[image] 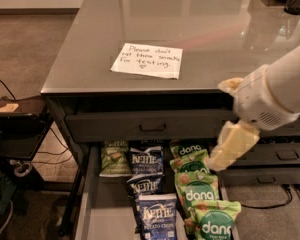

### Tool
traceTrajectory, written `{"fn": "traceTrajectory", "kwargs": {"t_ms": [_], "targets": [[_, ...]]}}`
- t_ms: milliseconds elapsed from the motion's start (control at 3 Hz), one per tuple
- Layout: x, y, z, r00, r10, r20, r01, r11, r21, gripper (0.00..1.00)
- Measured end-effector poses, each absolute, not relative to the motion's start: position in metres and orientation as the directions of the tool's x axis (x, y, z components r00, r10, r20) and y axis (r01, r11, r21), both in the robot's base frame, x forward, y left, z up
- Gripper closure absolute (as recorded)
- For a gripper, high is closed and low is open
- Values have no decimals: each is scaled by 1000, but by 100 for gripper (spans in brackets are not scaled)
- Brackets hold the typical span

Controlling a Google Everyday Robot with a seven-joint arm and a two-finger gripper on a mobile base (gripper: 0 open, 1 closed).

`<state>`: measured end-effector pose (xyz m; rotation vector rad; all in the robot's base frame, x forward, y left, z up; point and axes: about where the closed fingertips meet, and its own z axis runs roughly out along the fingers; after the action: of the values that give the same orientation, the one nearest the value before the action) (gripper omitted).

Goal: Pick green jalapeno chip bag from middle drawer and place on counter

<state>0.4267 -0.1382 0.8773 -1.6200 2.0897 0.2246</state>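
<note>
The green jalapeno chip bag [114, 158] lies at the back left of the open middle drawer [104, 209], partly under the closed drawer front above it. The grey glossy counter [200, 29] fills the top of the view. My gripper [231, 145], cream-coloured on a white arm, reaches in from the right. It hangs in front of the cabinet, above the drawer's right side, over the dang bags. It is well to the right of the jalapeno bag and holds nothing that I can see.
A handwritten paper note [147, 60] lies on the counter near its front edge. Dark blue Kettle bags [146, 161] and bright green dang bags [200, 189] fill the drawer's middle and right. Narrower handled drawers [285, 156] are at the right; a low black cart [15, 129] stands at the left.
</note>
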Motion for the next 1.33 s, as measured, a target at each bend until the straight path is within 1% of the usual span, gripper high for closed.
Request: {"fn": "traceTrajectory", "kwargs": {"t_ms": [333,667,1000,1333], "targets": [[431,-93,825,-180,-824,-537,-950,287,-122,0],[441,-54,767,-229,-773,-592,-939,336,-74,0],[441,-54,766,-228,-774,-590,-940,333,-74,0],[444,-51,734,-185,-789,-585,-944,309,-118,0]]}}
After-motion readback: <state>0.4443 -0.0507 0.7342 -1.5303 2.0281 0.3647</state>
